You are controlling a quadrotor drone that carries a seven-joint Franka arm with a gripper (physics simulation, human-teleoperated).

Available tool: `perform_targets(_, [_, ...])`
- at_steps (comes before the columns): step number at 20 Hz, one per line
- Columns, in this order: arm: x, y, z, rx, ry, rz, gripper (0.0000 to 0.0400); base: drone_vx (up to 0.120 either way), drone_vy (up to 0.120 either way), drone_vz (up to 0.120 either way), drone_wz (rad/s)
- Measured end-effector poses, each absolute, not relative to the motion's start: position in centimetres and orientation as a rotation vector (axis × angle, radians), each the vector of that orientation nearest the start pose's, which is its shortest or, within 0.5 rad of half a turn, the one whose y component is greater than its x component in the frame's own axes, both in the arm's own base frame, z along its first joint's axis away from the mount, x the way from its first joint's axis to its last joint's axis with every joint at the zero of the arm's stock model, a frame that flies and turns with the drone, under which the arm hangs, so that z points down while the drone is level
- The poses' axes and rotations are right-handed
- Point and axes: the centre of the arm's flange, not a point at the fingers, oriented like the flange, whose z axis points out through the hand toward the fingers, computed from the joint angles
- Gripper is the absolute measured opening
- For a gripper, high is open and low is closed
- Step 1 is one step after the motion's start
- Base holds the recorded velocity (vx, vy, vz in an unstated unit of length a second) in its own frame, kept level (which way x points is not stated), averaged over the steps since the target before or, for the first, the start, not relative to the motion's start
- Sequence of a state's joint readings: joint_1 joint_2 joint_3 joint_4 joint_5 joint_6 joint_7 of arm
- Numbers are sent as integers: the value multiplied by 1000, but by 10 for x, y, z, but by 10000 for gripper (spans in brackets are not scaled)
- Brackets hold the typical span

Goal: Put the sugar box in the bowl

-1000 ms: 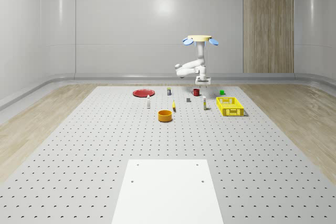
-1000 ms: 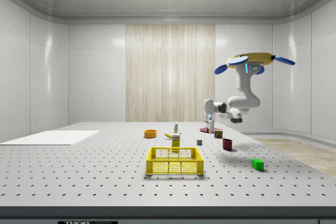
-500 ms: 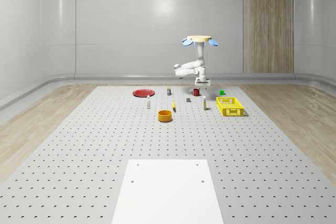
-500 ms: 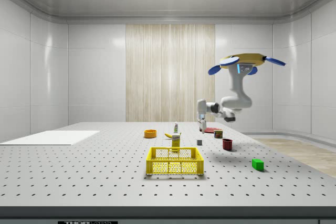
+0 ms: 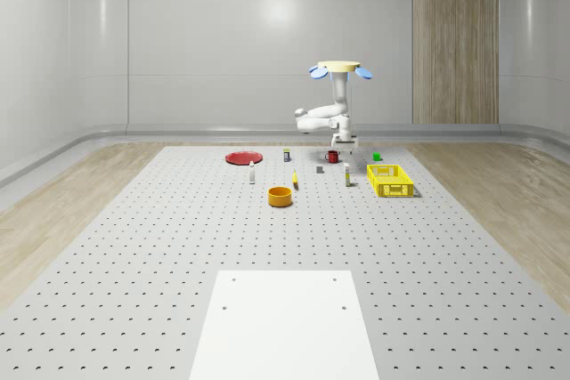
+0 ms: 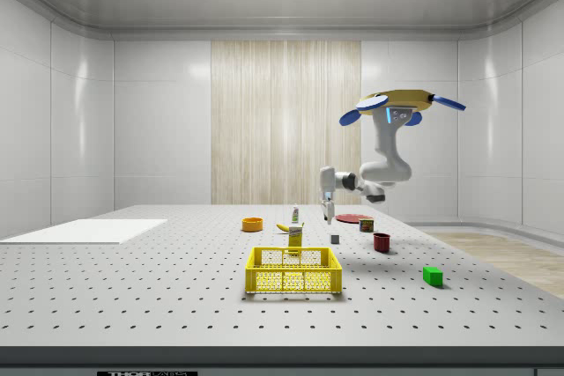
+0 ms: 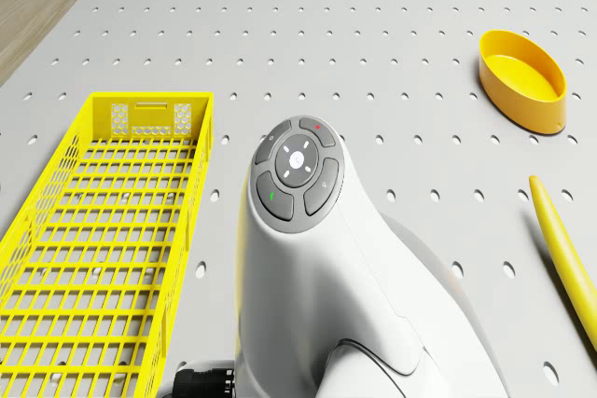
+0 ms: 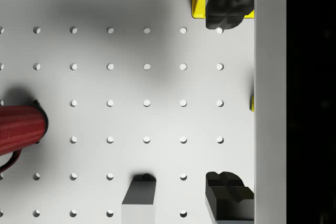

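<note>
Sugar box (image 5: 347, 175) stands upright on the table (image 5: 178, 246), toward its far edge, between the bowl (image 5: 280, 196) and the basket (image 5: 389, 180), apart from both. In the side view it stands behind the basket's mesh. The drone (image 5: 339, 68) hovers above the mug (image 5: 332, 156), with the tool (image 5: 343, 141) hanging just over the table near it. The wrist view shows the mug, a grey cube (image 8: 139, 199), and the tool's fingers (image 8: 227, 4) spread wide, holding nothing.
</note>
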State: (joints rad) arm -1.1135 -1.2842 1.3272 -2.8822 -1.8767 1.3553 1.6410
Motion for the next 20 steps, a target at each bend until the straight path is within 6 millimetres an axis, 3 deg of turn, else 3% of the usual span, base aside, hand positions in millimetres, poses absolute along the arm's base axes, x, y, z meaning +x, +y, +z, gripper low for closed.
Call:
perform_targets(3, [307, 0, 491, 1, -2, 785, 400, 120, 0, -107, 0])
perform_targets(7, [307, 0, 491, 1, -2, 785, 400, 120, -60, 0, 0])
perform_targets(14, [307, 0, 491, 1, -2, 785, 400, 120, 23, 0, 0])
perform_targets(20, [307, 0, 491, 1, -2, 785, 400, 120, -27, 0, 0])
